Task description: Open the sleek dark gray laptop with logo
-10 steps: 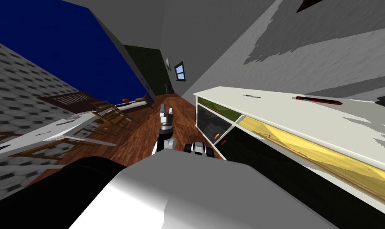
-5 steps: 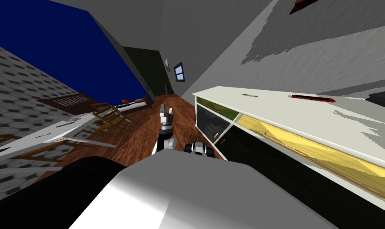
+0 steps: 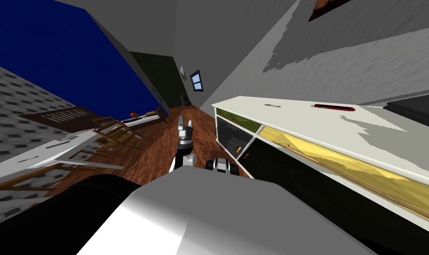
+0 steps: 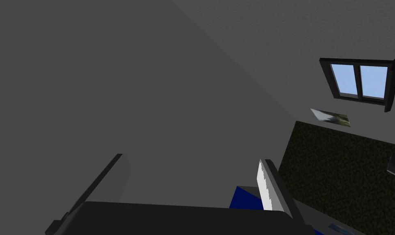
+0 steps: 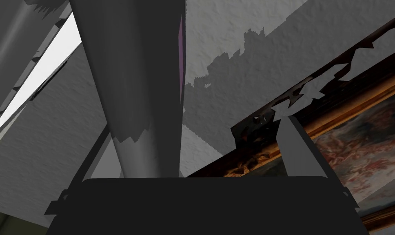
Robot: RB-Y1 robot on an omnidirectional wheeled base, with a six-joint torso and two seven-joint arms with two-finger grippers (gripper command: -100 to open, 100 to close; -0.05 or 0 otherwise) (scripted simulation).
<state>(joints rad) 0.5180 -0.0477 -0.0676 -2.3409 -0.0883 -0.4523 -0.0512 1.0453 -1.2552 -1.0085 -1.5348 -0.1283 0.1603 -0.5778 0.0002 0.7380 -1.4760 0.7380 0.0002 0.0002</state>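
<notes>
Because the picture's edge cuts it off in the head view, the dark grey laptop (image 3: 416, 110) shows only as part of a flat slab. It lies low on the long white bench (image 3: 306, 116), toward my right. Its logo cannot be made out, and I cannot tell how the lid sits. Farther along the bench top lie a thin dark red strip (image 3: 333, 106) and a small grey thing (image 3: 271, 106), both too small to name and well apart from the laptop. The bench's open front shows yellow and green panels. The left gripper (image 3: 185, 120) stands raised over the brown wooden floor (image 3: 156, 150), well clear of the bench top. Its wrist view shows its fingers (image 4: 270, 189) spread wide and empty. The right gripper (image 5: 197, 124) is also wide and empty, with one finger half hidden behind a grey upright shape (image 5: 139, 81) close before the camera. Against half a second ago the whole head view has swung, which is my own turn. It brings more of the laptop into the picture, where only a sliver showed before. The strip and the grey thing lie as they did on the bench, and both arms keep their pose.
</notes>
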